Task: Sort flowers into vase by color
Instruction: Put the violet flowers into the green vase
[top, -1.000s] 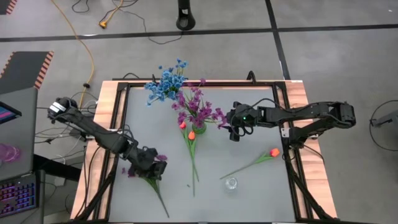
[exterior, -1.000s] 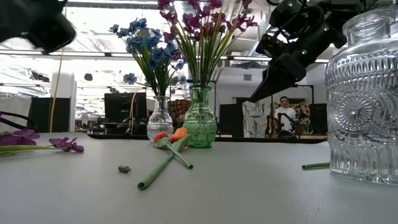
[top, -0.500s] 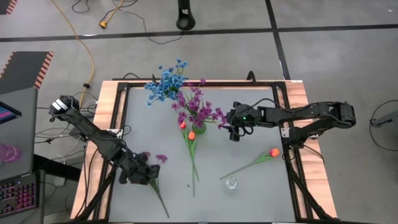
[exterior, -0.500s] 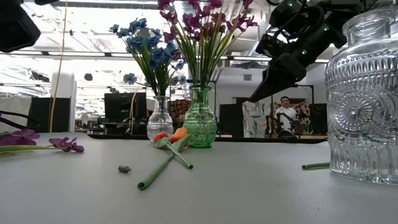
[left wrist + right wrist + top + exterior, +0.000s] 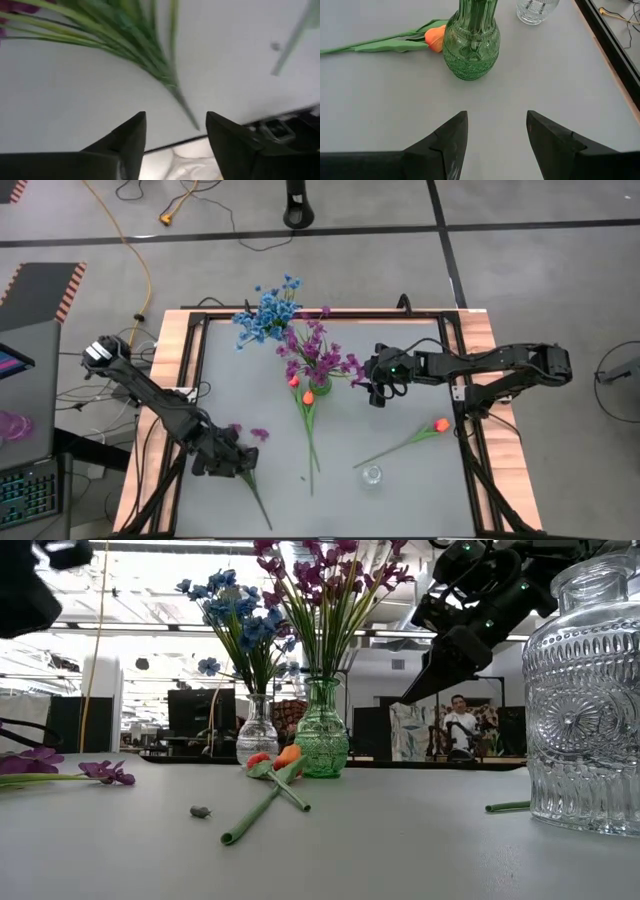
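just ahead of the left pincer [image 5: 175, 131], jaws apart: purple sprig's green stem [image 5: 181, 102].

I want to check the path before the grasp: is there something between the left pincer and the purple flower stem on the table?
Nothing visible. The left pincer hangs open over the purple flower stem, which runs into the gap between its fingers, only bare table around it.

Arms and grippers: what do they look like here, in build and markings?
Both arms are dark, slim and jointed. The left arm carries a white patch near its base and black cables alongside. The right arm shows a small green light by its wrist. Each gripper has two dark, tapered jaws.
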Controlling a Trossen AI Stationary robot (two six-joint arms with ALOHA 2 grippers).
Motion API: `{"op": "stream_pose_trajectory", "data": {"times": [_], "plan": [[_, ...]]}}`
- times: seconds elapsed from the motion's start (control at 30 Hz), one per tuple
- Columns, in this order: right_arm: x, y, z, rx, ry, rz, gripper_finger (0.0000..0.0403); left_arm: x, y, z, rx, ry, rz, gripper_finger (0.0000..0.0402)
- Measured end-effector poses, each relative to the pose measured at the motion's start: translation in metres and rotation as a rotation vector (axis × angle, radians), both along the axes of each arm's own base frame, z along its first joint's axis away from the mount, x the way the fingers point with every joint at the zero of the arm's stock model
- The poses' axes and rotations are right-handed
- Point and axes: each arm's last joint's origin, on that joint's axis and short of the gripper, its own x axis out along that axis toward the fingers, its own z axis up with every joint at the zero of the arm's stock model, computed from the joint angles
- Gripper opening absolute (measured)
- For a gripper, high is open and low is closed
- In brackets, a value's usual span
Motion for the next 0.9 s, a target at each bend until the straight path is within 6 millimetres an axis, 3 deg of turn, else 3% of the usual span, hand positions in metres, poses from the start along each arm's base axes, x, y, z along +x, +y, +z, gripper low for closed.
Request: {"op": "stream_pose_trajectory", "data": {"times": [0.23,0.6,0.9], "plan": [[0.0,0.0,0.0,0.0,0.0,0.0,0.0227,0.007,-0.006,-0.02,0.012,0.103,0.026,0.0223],[0.0,0.0,0.0,0.0,0.0,0.0,0.0227,0.017,-0.011,-0.052,0.144,0.151,0.065,0.0223],[0.0,0.0,0.0,0.0,0.0,0.0,0.0227,0.02,-0.013,-0.062,0.182,0.162,0.071,0.0202]]}}
